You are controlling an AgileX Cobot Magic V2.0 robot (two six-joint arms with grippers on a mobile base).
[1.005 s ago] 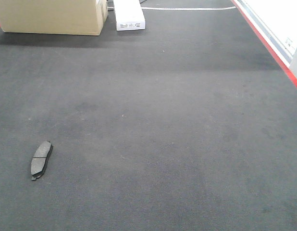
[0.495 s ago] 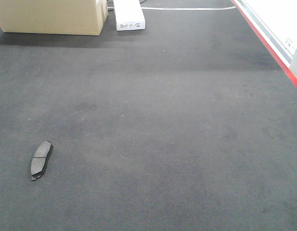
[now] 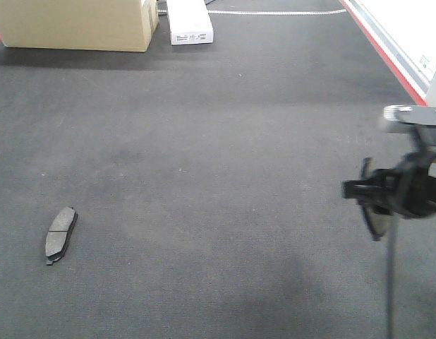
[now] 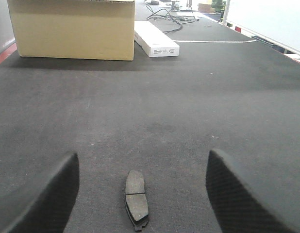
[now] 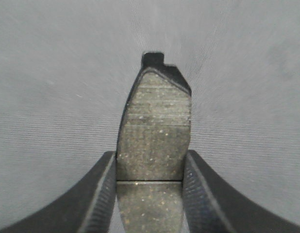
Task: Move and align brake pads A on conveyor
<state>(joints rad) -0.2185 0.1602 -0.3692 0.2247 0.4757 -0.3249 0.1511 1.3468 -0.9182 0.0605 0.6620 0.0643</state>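
One dark grey brake pad (image 3: pixel 61 234) lies flat on the charcoal conveyor (image 3: pixel 225 176) at the near left. In the left wrist view the same brake pad (image 4: pixel 136 197) lies on the conveyor (image 4: pixel 155 97) between my left gripper's (image 4: pixel 140 194) wide-open fingers (image 4: pixel 55 194), untouched. My right gripper (image 3: pixel 377 194) hangs above the belt at the right edge, shut on a second brake pad (image 3: pixel 377 219). The right wrist view shows that brake pad (image 5: pixel 155 141) clamped across its width by my right gripper (image 5: pixel 150 182), just at the groove.
A cardboard box (image 3: pixel 77 25) and a white carton (image 3: pixel 188 21) stand at the far end of the belt. The red edge strip (image 3: pixel 387 53) runs along the right side, with a pale surface beyond it.
My right gripper, carrying a brake pad, has come into the front view from the right edge. The pad on the belt at the left has not moved.
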